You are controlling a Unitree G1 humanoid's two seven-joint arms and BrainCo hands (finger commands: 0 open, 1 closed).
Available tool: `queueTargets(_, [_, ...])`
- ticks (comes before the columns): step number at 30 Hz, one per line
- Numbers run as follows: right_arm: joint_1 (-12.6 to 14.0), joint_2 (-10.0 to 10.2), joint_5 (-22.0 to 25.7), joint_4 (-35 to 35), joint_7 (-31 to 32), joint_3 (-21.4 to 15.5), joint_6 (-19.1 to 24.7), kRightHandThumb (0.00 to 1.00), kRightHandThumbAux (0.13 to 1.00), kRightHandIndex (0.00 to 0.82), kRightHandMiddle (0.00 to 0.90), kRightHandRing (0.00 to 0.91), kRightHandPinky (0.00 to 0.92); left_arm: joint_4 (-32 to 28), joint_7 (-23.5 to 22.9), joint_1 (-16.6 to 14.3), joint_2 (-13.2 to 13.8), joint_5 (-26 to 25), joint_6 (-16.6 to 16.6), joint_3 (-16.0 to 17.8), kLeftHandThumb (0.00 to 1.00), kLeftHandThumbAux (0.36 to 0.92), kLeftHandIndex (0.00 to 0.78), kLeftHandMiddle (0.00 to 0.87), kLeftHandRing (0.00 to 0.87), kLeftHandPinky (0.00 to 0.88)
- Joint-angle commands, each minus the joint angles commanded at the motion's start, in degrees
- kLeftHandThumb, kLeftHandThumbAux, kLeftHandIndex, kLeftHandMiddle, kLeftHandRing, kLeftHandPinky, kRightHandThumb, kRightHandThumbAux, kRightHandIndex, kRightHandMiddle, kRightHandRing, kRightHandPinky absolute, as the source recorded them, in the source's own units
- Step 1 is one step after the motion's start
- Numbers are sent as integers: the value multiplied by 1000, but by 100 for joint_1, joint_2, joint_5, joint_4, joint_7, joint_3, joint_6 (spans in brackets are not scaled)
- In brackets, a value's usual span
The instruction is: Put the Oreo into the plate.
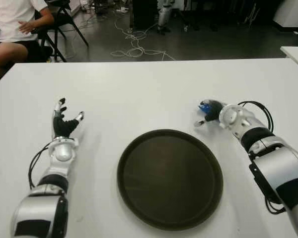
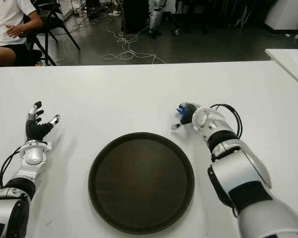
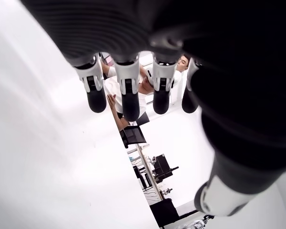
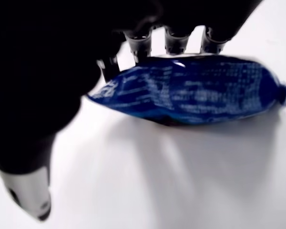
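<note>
One glossy blue Oreo packet (image 4: 190,90) under right hand (image 1: 212,113), beside round plate (image 1: 134,153)

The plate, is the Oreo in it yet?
Not yet. The plate holds nothing; the Oreo lies on the table under the right hand.

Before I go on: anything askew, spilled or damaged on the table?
Nothing stands out. The plate sits flat and bare on the white table. The right hand, beyond the plate's far right rim, has its fingers over the Oreo pack, which looks intact. The left hand is open, left of the plate.
</note>
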Motion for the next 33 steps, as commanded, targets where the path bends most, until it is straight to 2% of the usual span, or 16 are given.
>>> queueTargets(4, [-13,14,-46,5,164,49,87,0,726,0,0,0,0,-8,34,2,-5,19,14,-12,0,794,71,114,98,84])
queueTargets(14, [38,7,137,0,371,-119,95,0,719,0,6,0,0,17,52,-15,-2,27,18,-18,0,808,69,107,94,91])
queueTargets(33, [45,-1,54,-9,362,-75,69,0,691,5,13,0,0,18,62,-8,9,36,5,-25,0,807,74,121,104,92])
